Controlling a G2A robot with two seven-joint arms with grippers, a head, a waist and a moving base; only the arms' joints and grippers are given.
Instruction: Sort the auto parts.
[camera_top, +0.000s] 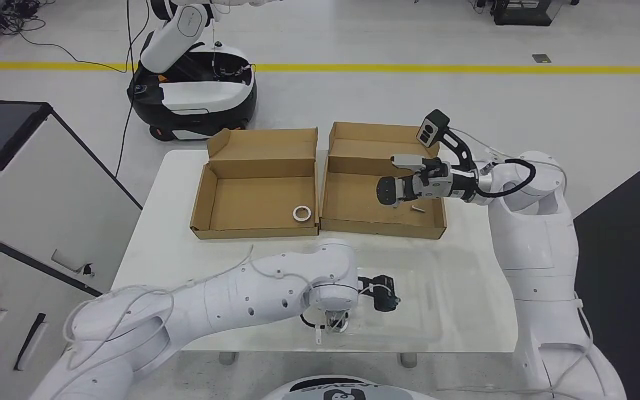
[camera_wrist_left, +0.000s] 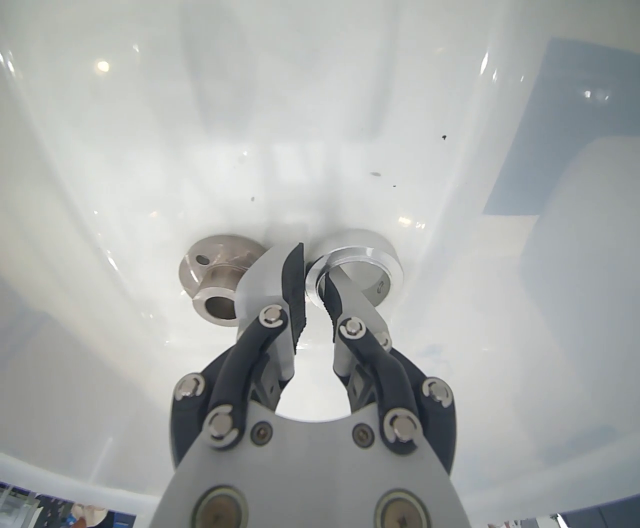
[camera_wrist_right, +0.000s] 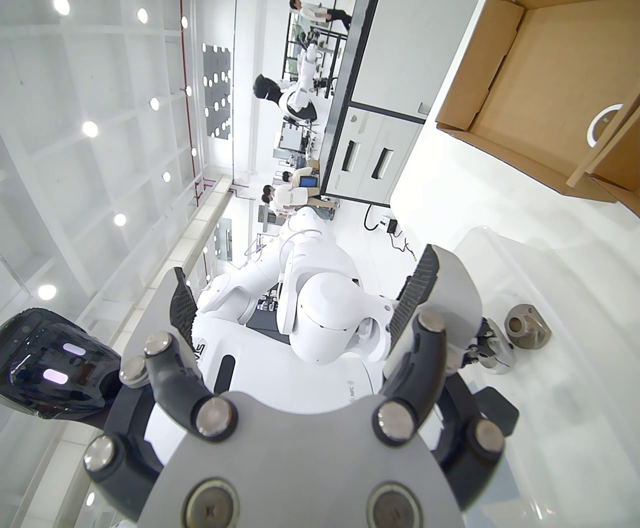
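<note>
From above, I see the desk (camera_top: 160, 260) carrying two open cardboard boxes side by side along its far edge. The left box (camera_top: 215, 190) holds a white ring (camera_top: 300, 212) close to the wall it shares with its neighbour. The right box (camera_top: 345, 150) holds a small pale part (camera_top: 417, 210) that I cannot identify at this size. My right hand (camera_top: 381, 190) hangs above the right box. My left hand (camera_top: 388, 294) is low near the front of the desk, at a clear tray (camera_top: 450, 290).

On the left wrist camera, the left hand (camera_wrist_left: 311, 272) is closing on the wall of a silver ring (camera_wrist_left: 365, 260), with one pad inside the ring and the other outside. The ring rests on the tray (camera_wrist_left: 150, 150) floor. A bronze flanged bush (camera_wrist_left: 220, 280) lies just beside it, on the far side of the outer finger.

On the right wrist camera, the right hand (camera_wrist_right: 305, 262) is spread wide and holds nothing. Beyond it I see the flanged bush (camera_wrist_right: 525, 325) in the tray (camera_wrist_right: 500, 240) next to the left hand (camera_wrist_right: 492, 352). Farther off, the white ring (camera_wrist_right: 602, 122) shows partly behind the left box's (camera_wrist_right: 550, 75) wall.
</note>
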